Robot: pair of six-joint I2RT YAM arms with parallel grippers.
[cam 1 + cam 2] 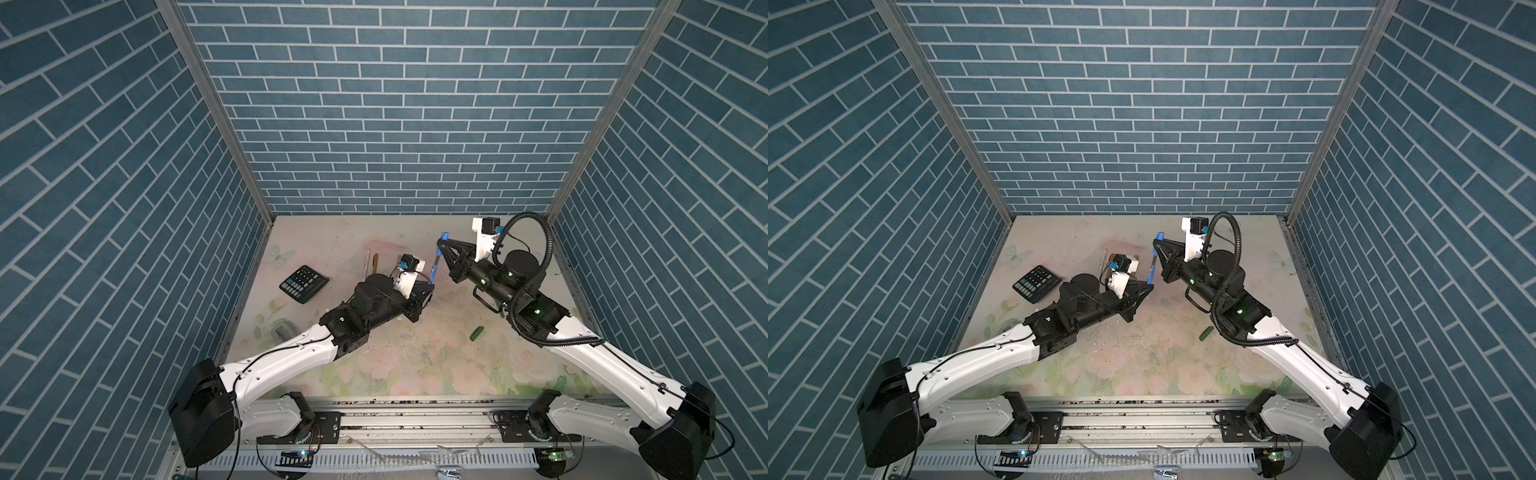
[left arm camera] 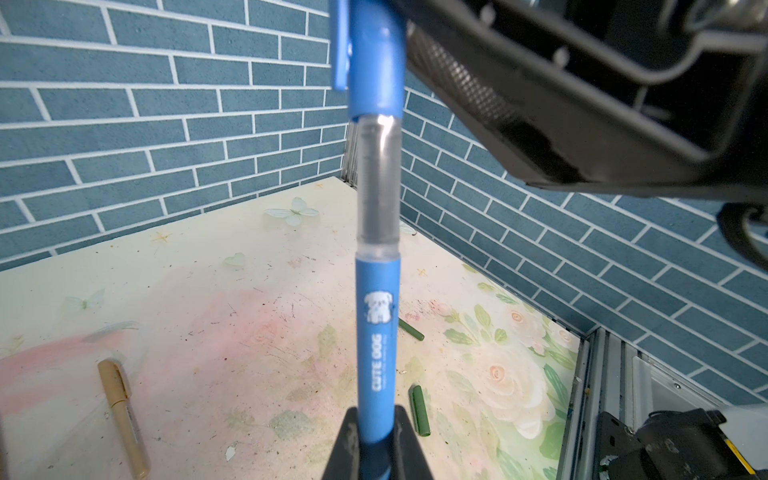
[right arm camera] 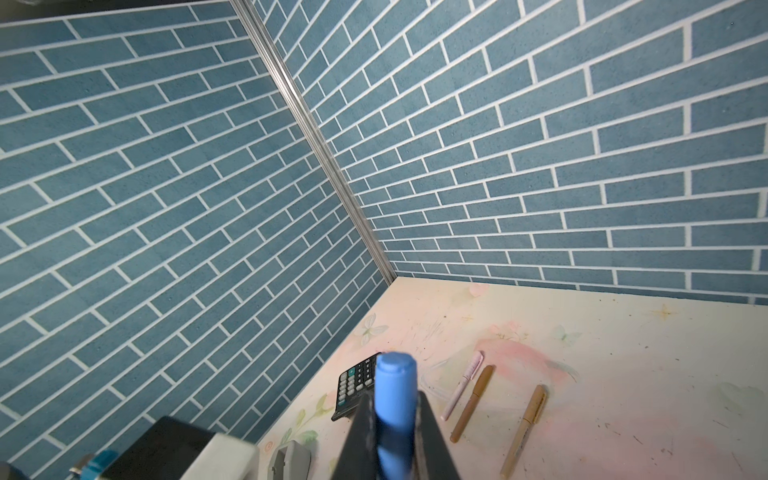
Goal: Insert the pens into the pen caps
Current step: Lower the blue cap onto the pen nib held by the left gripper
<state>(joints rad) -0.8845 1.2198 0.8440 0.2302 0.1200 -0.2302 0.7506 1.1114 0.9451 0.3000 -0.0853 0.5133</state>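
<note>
Two grippers share one blue pen (image 2: 376,332), its blue cap (image 2: 376,62) only part-way on, aloft over the middle of the tabletop (image 1: 374,257).
The left gripper (image 2: 376,415) is clenched on the pen's lower barrel and the right gripper (image 3: 395,407) is clenched on the cap, whose mouth covers the tip while the clear grip section is bare. To finish well, I judge pen and cap should stay on one straight line and be pushed together along it, without sideways lean, until the cap meets the blue barrel; a loose hold could let the pen slide. A green cap (image 1: 477,333) lies near right, uncapped work waiting.
</note>
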